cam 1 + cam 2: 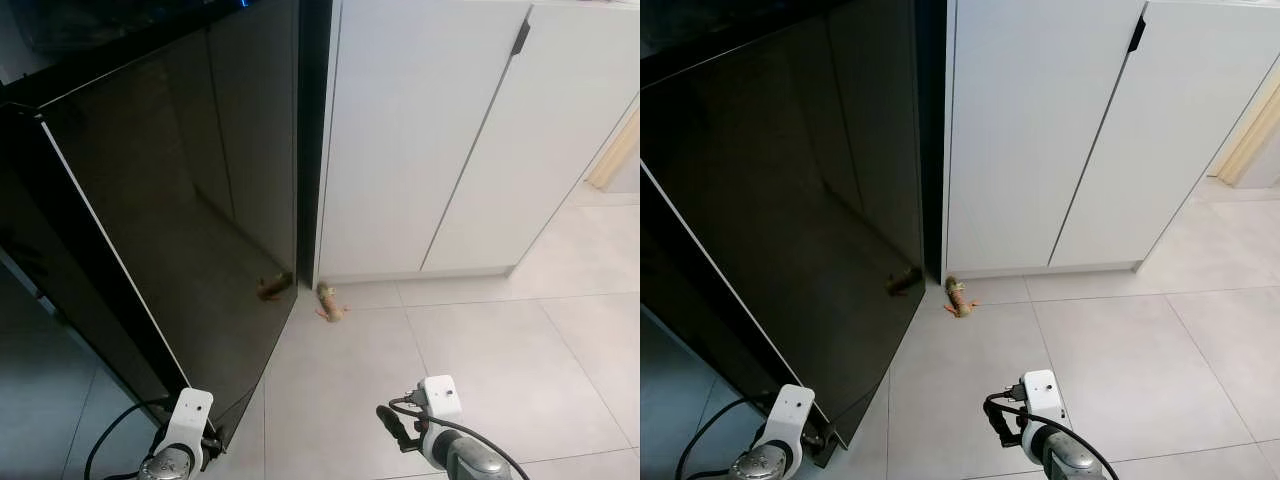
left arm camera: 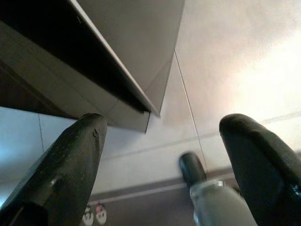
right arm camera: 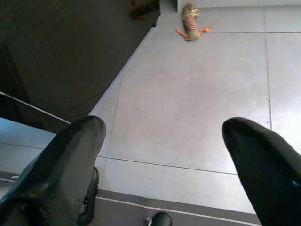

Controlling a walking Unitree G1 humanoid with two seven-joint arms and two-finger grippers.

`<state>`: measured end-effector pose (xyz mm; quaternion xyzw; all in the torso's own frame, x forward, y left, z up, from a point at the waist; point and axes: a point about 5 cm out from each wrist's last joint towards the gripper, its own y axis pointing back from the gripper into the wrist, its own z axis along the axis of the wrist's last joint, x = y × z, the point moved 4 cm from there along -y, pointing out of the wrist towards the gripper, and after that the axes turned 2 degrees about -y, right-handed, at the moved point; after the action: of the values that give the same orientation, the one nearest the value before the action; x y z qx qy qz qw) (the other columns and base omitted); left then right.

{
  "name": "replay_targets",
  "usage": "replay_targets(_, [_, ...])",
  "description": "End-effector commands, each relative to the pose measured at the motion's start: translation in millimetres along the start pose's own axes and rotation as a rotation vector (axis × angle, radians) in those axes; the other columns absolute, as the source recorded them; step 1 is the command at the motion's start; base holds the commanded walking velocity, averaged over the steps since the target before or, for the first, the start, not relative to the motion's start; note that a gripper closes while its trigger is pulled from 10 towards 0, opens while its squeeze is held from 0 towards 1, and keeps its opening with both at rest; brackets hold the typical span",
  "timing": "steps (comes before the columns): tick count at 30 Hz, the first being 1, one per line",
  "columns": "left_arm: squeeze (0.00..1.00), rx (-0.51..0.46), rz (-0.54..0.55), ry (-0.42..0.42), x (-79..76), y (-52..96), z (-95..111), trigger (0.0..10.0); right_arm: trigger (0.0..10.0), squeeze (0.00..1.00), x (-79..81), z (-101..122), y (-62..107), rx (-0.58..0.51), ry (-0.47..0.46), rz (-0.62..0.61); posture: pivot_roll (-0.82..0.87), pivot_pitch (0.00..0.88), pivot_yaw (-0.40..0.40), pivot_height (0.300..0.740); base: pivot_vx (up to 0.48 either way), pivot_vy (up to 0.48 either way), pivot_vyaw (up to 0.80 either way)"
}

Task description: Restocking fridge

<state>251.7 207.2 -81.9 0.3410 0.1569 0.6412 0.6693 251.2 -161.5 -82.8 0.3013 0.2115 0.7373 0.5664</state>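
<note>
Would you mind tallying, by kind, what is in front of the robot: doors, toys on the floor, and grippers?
Black fridge door, swung open: 1
White cabinet doors: 2
Striped toy on the tiled floor: 1
Grippers, left gripper and right gripper, both open: 2
Total: 6

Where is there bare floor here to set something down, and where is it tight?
Bare tiles stretch from the white cabinets toward the right gripper, both grippers open. It is tight by the black fridge door, near the left gripper, and around the small toy at the cabinet base.
</note>
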Motion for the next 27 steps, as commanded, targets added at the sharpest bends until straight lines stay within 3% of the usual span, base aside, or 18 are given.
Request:
replay_targets(1, [0.0, -0.033, 0.015, 0.031, -0.1, 0.9, 2, 10.0, 10.0, 0.0, -7.0, -6, 2.4, 0.018, -0.01, -0.047, -0.12, 0.0, -0.051, 0.74, 0.0, 0.0, 0.0])
replay_targets(25, [0.0, -0.284, 0.085, 0.051, 4.5, 9.3, 30, 10.0, 10.0, 0.0, -20.5, -23, 7.8, 0.063, -0.056, -0.212, -0.14, 0.0, -0.054, 0.74, 0.0, 0.0, 0.0])
replay_targets(26, [0.0, -0.495, 0.103, 0.041, 14.9, 18.0, 67, 10.0, 10.0, 0.0, -20.2, -26, 8.3, 0.07, -0.059, -0.215, -0.14, 0.0, -0.054, 0.74, 0.0, 0.0, 0.0])
replay_targets(27, [0.0, -0.495, 0.103, 0.041, 14.9, 18.0, 67, 10.0, 10.0, 0.0, -20.2, -26, 8.3, 0.07, -0.059, -0.215, -0.14, 0.0, -0.054, 0.74, 0.0, 0.0, 0.0])
